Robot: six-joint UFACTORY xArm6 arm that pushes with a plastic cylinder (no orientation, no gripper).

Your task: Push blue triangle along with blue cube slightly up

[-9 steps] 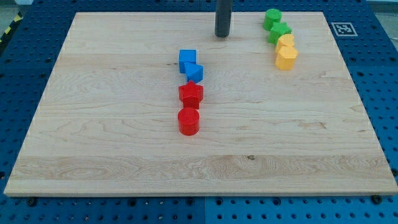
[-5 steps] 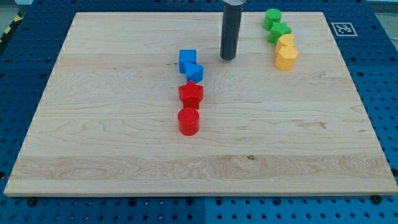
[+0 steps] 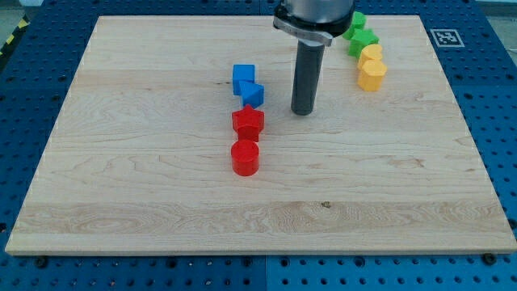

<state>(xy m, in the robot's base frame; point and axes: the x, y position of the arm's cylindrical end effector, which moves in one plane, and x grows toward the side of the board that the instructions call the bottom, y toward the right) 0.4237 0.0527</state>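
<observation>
Camera view: my tip point(image 3: 303, 111) right of blue triangle point(image 3: 253, 94).

- My tip point(image 3: 303, 111) is the flat, blunt lower end of a straight, smooth, dark grey round rod.
- Above it the rod meets a wider dark collar with a pale metallic rim.

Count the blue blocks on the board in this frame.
2: the blue cube left of board centre, and the blue triangle touching it just below-right, directly above the red blocks. None appear hidden; my tip stands to their right.
</observation>
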